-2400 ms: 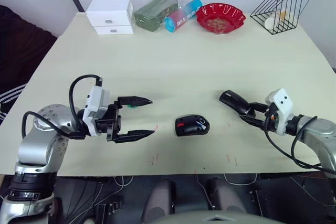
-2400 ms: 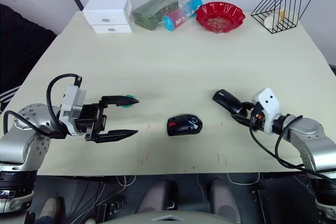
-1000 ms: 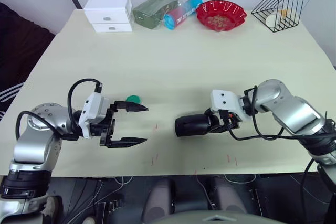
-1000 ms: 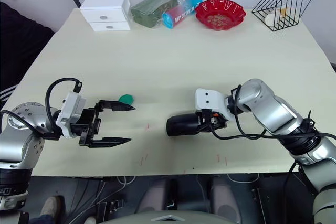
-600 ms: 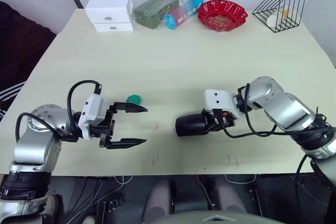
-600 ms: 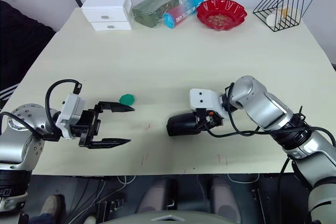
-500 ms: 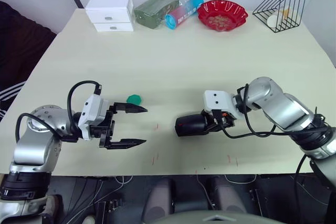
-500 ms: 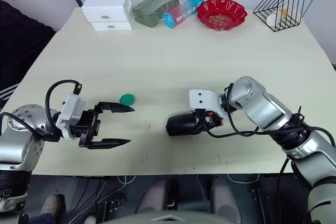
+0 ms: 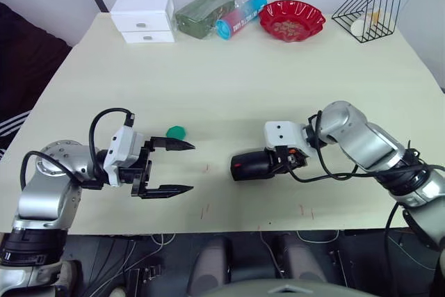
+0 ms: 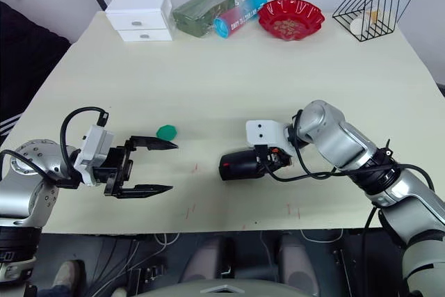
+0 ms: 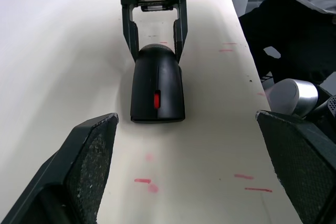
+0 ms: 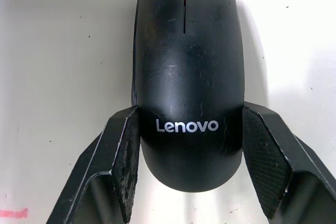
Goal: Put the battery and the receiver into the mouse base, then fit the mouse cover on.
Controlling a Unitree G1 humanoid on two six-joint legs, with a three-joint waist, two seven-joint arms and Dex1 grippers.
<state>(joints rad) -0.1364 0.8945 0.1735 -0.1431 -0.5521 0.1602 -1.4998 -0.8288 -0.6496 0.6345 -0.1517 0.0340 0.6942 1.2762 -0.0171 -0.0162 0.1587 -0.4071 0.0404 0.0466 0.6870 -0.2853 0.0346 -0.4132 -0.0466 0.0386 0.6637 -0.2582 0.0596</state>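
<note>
The mouse cover (image 12: 189, 82), a glossy black shell with a pale logo, lies over the mouse base near the table's front middle. Of the base, a red spot (image 11: 156, 99) at the cover's front shows, aimed toward my left gripper. My right gripper (image 9: 270, 162) is shut on the cover's logo end, one finger pressed to each side. My left gripper (image 9: 192, 167) stands open a short way to the left of the mouse, holding nothing. The battery and the receiver are hidden.
A small green thing (image 9: 176, 131) lies by my left gripper's far finger. Along the back edge stand a white drawer box (image 9: 144, 19), a green packet (image 9: 204, 13), a blue tube (image 9: 240, 17), a red bowl (image 9: 292, 21) and a wire rack (image 9: 368, 5).
My right arm swung in from the right with the cover and brought it over the base; the red spot at the front now shows. My left gripper has sunk a little.
</note>
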